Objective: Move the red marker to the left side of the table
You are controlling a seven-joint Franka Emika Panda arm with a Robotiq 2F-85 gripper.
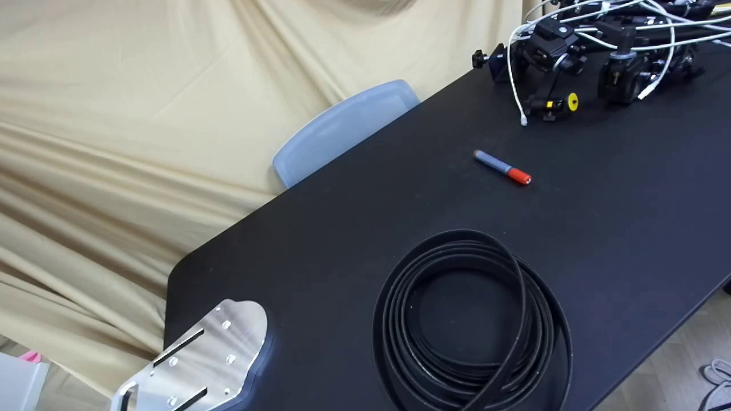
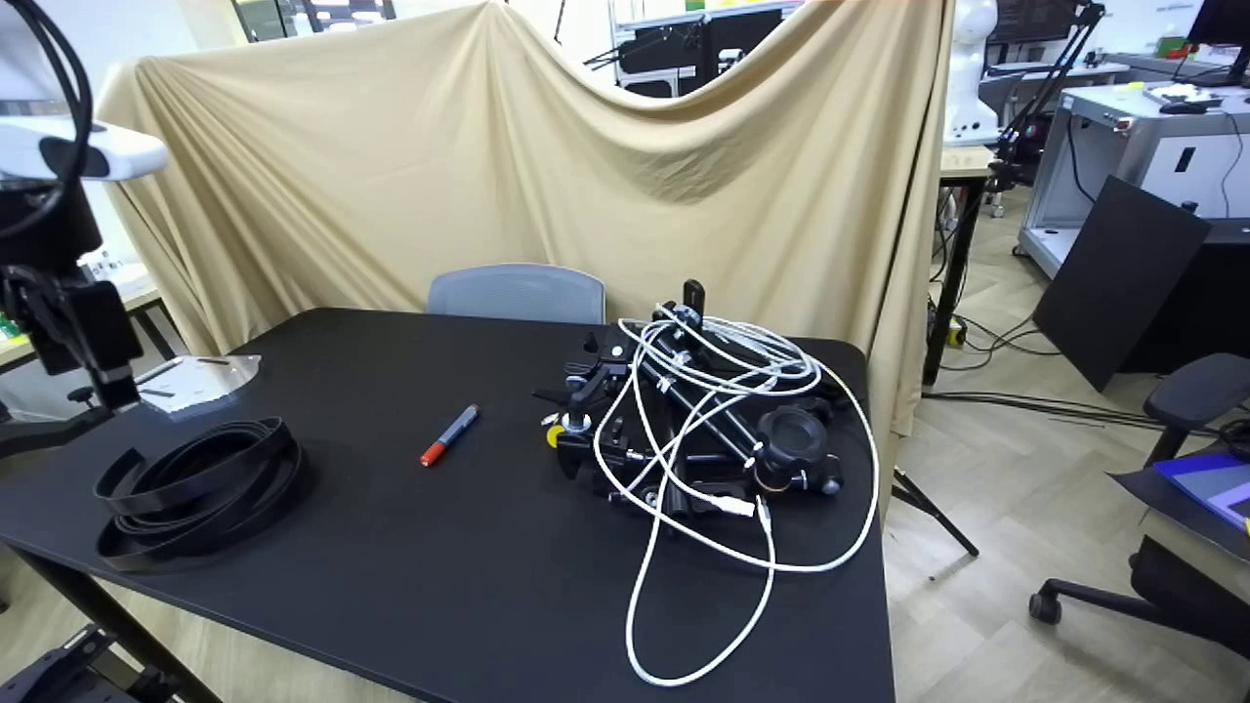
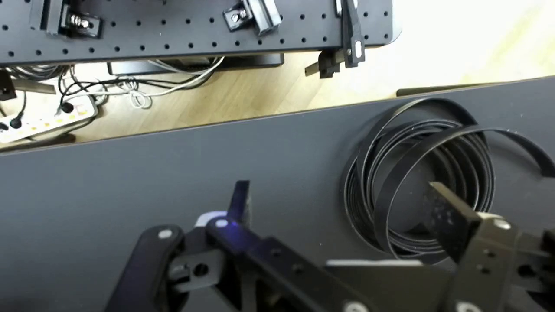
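The red marker (image 1: pixel 502 167) lies flat on the black table (image 1: pixel 337 245), its red cap end turned away from the chair back. It also shows in an exterior view (image 2: pixel 450 435), between the coiled cable and the pile of clamps. It is out of view in the wrist view. My gripper (image 2: pixel 115 383) hangs above the table beside the coiled cable, well apart from the marker. In the wrist view my gripper (image 3: pixel 340 188) has its fingers wide apart with nothing between them. The table top (image 3: pixel 108 186) shows below them.
A coiled black cable (image 1: pixel 394 319) lies near the table's edge; it also shows in the wrist view (image 3: pixel 360 190). A silver metal plate (image 1: pixel 217 348) lies at one end. Black clamps with white cables (image 2: pixel 693 420) pile at the opposite end. A pale blue chair back (image 2: pixel 518 291) stands behind.
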